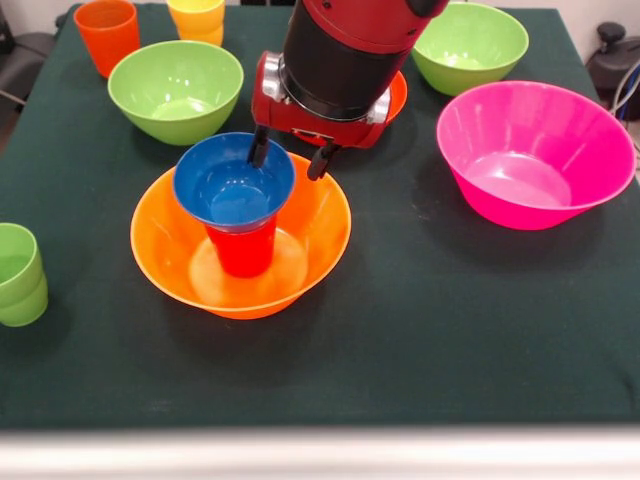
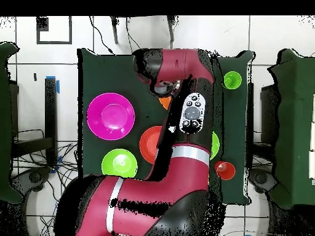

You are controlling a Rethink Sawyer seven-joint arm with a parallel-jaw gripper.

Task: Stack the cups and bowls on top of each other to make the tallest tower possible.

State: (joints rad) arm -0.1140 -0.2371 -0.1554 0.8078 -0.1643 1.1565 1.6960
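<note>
In the front view the large orange bowl (image 1: pixel 165 255) sits at the table's middle. A red cup (image 1: pixel 242 252) stands in it, and the small blue bowl (image 1: pixel 228 185) rests upright on the cup. My gripper (image 1: pixel 290 156) is open at the blue bowl's far rim, one finger just inside the rim and the other outside it. A light green cup stands at the left edge. In the overhead view the arm hides the gripper and the tower; only a sliver of the orange bowl (image 2: pixel 165 102) shows.
Front view: a large pink bowl (image 1: pixel 535 155) at the right, light green bowls (image 1: pixel 175 90) (image 1: pixel 470 45) at the back, a red-orange bowl (image 1: pixel 398 96) behind the gripper, an orange cup (image 1: pixel 105 35) and a yellow cup (image 1: pixel 197 18) at the far left.
</note>
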